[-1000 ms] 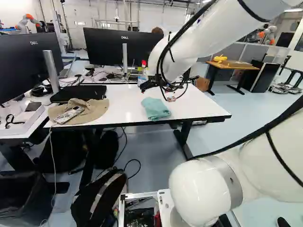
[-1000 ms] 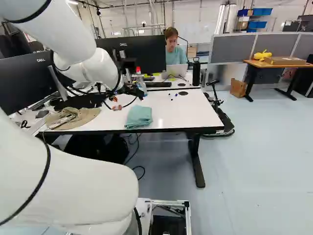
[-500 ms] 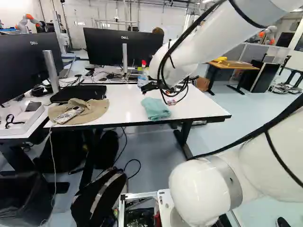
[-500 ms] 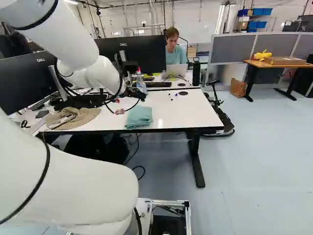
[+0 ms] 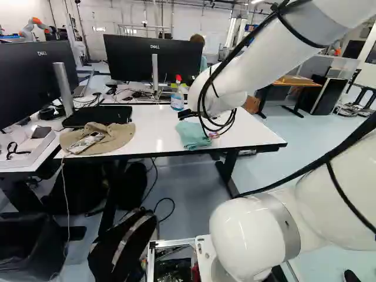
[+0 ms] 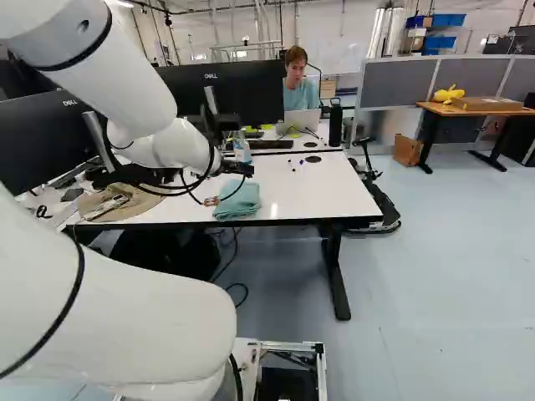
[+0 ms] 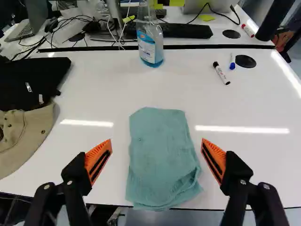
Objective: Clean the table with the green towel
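Hanging open above white rectangular tabletop (image 6: 326, 194), black two-finger gripper w/ orange pads (image 6: 238, 168) has folded green cloth towel (image 7: 161, 157) betw. its spread fingers in wrist view. Towel lies nr. table's front edge, just left of ctr., right base view. Clear plastic bottle w/ blue liquid (image 7: 150, 44) stands beyond; beige fabric hat (image 5: 115, 136), mid-left, left base view.

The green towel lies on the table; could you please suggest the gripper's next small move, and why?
I would probably ease the gripper down toward the towel before closing it: its fingers stand open, one on either side of the towel, with white tabletop showing between towel and pads.
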You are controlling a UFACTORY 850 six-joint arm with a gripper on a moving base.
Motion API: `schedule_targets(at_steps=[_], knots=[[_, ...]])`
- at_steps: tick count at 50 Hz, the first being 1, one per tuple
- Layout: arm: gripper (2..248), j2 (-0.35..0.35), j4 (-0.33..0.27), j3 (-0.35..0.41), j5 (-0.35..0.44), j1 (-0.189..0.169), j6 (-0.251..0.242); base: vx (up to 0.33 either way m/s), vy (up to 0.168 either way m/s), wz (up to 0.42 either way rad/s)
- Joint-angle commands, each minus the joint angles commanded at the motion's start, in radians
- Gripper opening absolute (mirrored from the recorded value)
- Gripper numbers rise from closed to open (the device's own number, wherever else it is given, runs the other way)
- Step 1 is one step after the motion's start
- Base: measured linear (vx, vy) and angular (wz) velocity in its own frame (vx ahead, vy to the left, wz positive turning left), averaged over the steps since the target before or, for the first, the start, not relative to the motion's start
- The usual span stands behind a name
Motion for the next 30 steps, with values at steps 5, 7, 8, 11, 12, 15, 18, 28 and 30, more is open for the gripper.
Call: schedule_targets(at_steps=[5,7,8,11,12,15,18,28,30], knots=[[247,-0.002,-0.002,0.021,0.043,-0.006,0.0,0.0,0.0,0.0],[247,-0.003,-0.004,0.031,0.063,-0.009,0.0,0.0,0.0,0.0],[247,-0.003,-0.004,0.035,0.073,-0.011,0.0,0.0,0.0,0.0],[247,-0.004,-0.006,0.05,0.102,-0.015,0.0,0.0,0.0,0.0],[247,-0.005,-0.006,0.055,0.111,-0.016,0.0,0.0,0.0,0.0],[247,-0.006,-0.008,0.069,0.142,-0.021,0.0,0.0,0.0,0.0],[247,-0.007,-0.01,0.085,0.173,-0.025,0.0,0.0,0.0,0.0],[247,-0.012,-0.016,0.135,0.277,-0.041,0.0,0.0,0.0,0.0],[247,-0.013,-0.017,0.145,0.296,-0.043,0.0,0.0,0.0,0.0]])
